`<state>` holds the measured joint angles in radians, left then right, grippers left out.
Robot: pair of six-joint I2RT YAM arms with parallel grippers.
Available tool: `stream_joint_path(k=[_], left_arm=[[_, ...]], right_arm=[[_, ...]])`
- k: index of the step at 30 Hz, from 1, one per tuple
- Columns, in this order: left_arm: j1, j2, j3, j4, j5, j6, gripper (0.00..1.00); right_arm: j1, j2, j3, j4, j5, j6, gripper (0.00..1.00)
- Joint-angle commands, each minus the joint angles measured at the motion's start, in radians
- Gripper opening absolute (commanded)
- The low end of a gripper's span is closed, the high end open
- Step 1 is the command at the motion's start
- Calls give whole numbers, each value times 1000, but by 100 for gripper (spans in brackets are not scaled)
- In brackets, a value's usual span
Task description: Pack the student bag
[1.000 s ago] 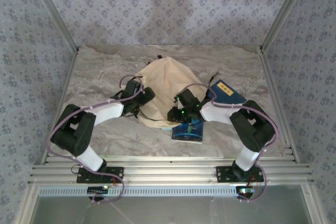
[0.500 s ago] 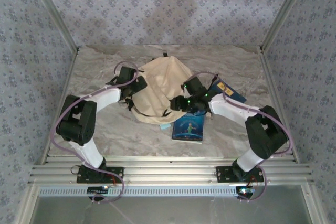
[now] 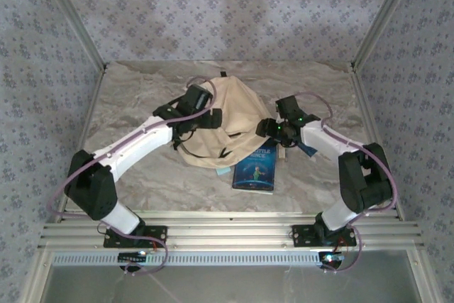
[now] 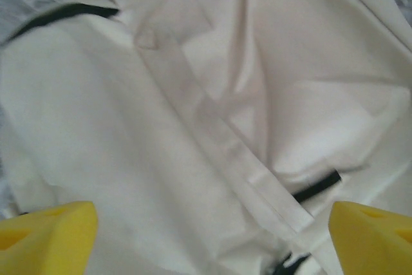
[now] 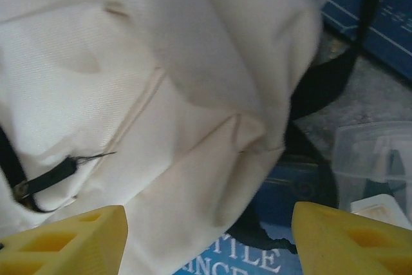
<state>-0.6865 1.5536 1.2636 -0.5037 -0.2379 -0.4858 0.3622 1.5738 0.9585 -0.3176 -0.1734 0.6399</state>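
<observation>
Now the student bag (image 4: 212, 94) lies beneath both arms' parted fingers (image 4: 45, 236).

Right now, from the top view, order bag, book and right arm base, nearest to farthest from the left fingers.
1. Bag, just below the left fingers.
2. Book, front right of the bag.
3. Right arm base, at the near edge.

From overhead I get soft, even, rather dim light with a bluish cast. A faint broad shadow lies on the back wall (image 3: 234, 8), upper centre. My left wrist view is washed pale, the bag (image 4: 212, 94) cloth blurred. Lower right wrist view, the book (image 5: 257, 259) lettering smears.
</observation>
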Motion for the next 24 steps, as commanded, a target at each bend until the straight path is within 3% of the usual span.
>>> stream_joint_path(k=[1,9,14,24], left_arm=[[-46,49,-25,-6,56,-3,85],[-112,190,-25,52,125,37,59],[-130,245,-30,18,141,46,46],[-145,270,-52,13,191,35,44]], right_arm=[[-16,36,-42,103,5,76,72],[-17,95,-68,231,-25,144,69],[-18,104,-98,272,-18,170,59],[-14,110,-92,273,-14,170,41]])
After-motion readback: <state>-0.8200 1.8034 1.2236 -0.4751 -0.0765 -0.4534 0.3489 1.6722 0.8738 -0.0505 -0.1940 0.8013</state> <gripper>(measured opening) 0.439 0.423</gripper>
